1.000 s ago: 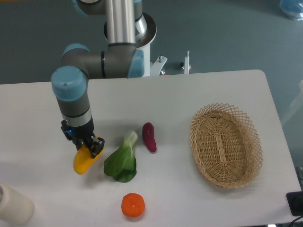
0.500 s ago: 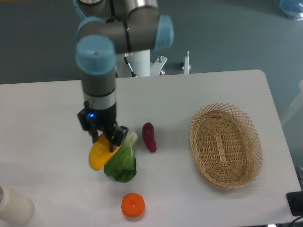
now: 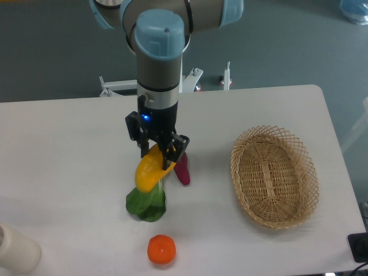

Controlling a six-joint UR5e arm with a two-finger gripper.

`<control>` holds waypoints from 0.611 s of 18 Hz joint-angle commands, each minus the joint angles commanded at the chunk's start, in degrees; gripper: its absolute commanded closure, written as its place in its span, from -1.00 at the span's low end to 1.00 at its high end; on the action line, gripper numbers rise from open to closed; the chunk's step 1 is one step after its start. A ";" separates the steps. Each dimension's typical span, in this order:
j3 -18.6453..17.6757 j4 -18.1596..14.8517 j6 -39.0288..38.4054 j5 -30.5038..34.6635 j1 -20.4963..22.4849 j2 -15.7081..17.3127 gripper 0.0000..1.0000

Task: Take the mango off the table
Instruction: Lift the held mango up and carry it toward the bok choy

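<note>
Holding mango (image 3: 148, 173) aloft — basket (image 3: 274, 176) holds nothing.

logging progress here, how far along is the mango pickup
Done: the claw is shut on the mango, which looks lifted clear of the table and hangs in front of the bok choy and beside the eggplant. In hand: the arm carries it above those items. Left: little for the pickup itself; the orange and basket sit untouched.
</note>
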 joint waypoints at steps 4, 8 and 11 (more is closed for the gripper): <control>0.00 0.09 -0.09 0.17 0.26 0.00 -0.16; -0.09 0.17 -0.26 0.09 0.18 0.00 -0.16; 0.00 0.17 -0.53 0.00 0.09 0.09 -0.16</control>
